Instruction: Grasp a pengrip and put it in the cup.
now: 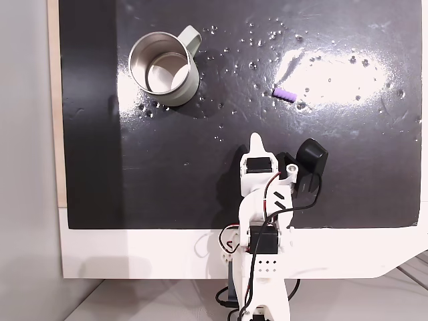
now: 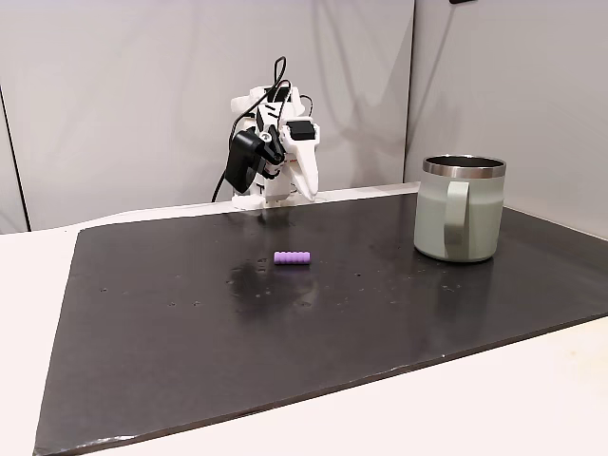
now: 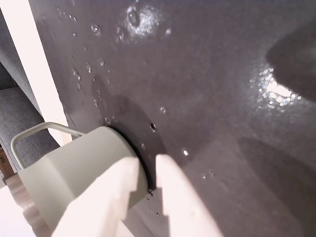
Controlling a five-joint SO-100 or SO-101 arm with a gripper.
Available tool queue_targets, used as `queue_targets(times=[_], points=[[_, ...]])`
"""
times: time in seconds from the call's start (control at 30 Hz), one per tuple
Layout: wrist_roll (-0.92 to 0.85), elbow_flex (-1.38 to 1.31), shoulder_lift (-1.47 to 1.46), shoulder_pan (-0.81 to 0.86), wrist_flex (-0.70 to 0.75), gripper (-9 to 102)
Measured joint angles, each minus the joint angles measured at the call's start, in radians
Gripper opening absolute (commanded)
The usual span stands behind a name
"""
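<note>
The pengrip (image 1: 284,93) is a small light-purple ribbed cylinder lying on its side on the black mat, also seen mid-mat (image 2: 292,257). The cup (image 1: 189,88) is a pale grey-green metal mug with a shiny inside, standing upright at the mat's upper left in a fixed view; in the other it stands at the right (image 2: 459,218). My gripper (image 1: 256,139) is folded back near the arm's base (image 2: 309,190), slightly open and holding nothing, well short of the pengrip. In the wrist view the white fingertips (image 3: 147,165) point at bare mat beside the cup (image 3: 74,168).
The black mat (image 1: 200,154) is glossy with glare patches and white specks. It lies on a white table (image 1: 134,254). The arm's base (image 1: 264,267) stands at the mat's near edge in a fixed view. Grey walls (image 2: 142,95) rise behind the arm.
</note>
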Motion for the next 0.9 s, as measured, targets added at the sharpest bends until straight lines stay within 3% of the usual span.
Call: queue_targets(times=[0.63,0.9], points=[[0.0,-0.018,0.0,0.066,0.031,0],[0.006,-0.31,-0.218,0.064,0.057,0]])
